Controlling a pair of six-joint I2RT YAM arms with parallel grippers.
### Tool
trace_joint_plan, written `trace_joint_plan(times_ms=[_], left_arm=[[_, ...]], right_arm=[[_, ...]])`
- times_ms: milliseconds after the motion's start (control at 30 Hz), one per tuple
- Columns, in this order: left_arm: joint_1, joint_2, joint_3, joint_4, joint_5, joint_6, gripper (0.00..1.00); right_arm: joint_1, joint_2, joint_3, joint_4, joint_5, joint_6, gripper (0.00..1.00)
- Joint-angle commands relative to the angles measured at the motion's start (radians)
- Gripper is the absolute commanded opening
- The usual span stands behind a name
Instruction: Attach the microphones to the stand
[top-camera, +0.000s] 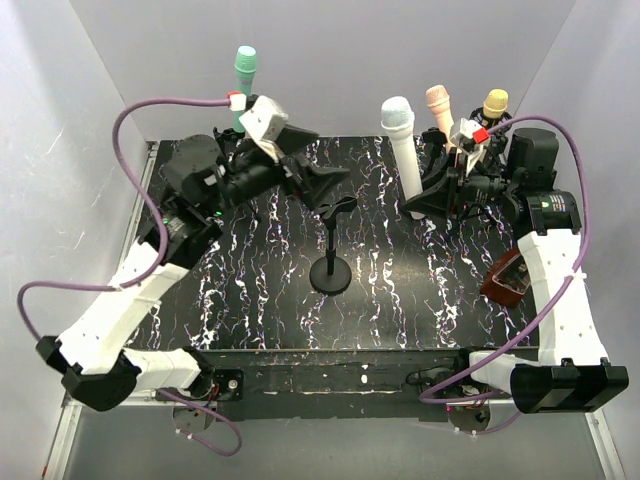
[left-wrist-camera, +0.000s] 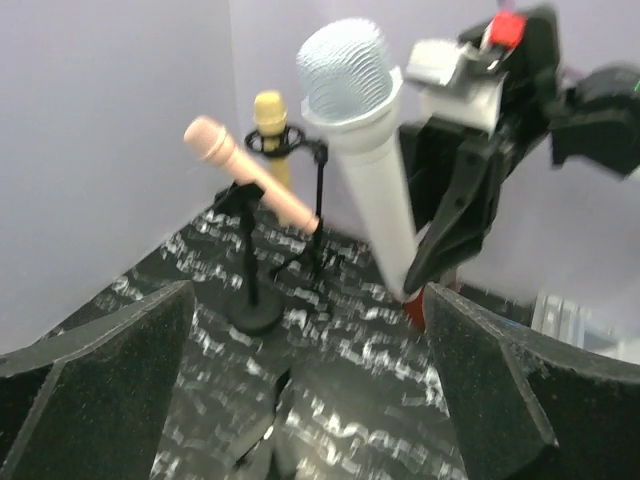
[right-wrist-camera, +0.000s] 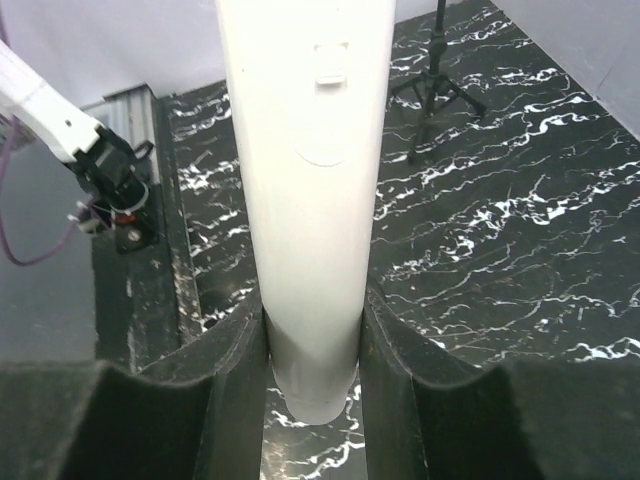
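My right gripper (top-camera: 432, 197) is shut on the lower end of the white microphone (top-camera: 402, 150) and holds it upright above the table. The right wrist view shows its body (right-wrist-camera: 305, 200) clamped between the fingers (right-wrist-camera: 225, 390). An empty black stand (top-camera: 330, 272) with a round base and a top clip stands mid-table. My left gripper (top-camera: 328, 185) is open and empty above that clip, facing the white microphone (left-wrist-camera: 360, 130). The peach-pink microphone (top-camera: 438, 100) and the yellow-tan one (top-camera: 495, 103) sit on stands at the back right. The teal-green one (top-camera: 245, 68) stands at the back left.
A dark red object (top-camera: 505, 278) lies at the right of the marbled table (top-camera: 260, 300), by the right arm. A tripod stand (right-wrist-camera: 437, 80) shows far off in the right wrist view. Purple cables (top-camera: 150, 110) loop from both arms. White walls enclose the table.
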Motion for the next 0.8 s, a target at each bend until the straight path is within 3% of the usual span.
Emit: trace_joint_plan(times_ms=[0,67,200,767], left_arm=[[0.160,-0.018,-0.004,-0.319,0.339,0.089,0.98],[0.233,-0.009,-0.020,-0.342,0.476,0.120,0.98],[0.321,0.008,-0.076,-0.281,0.614,0.106,0.98],[0.337,-0.024,-0.391,0.068,0.706,0.273,0.98]], right_arm=[[-0.002,0.006,0.047,-0.172,0.006,-0.330,0.01],[-0.001,0.006,0.035,-0.195,0.004,-0.400,0.01],[0.004,0.014,0.019,-0.253,-0.016,-0.554,0.01],[0.079,0.140,0.041,-0.260,0.068,-0.634,0.01]])
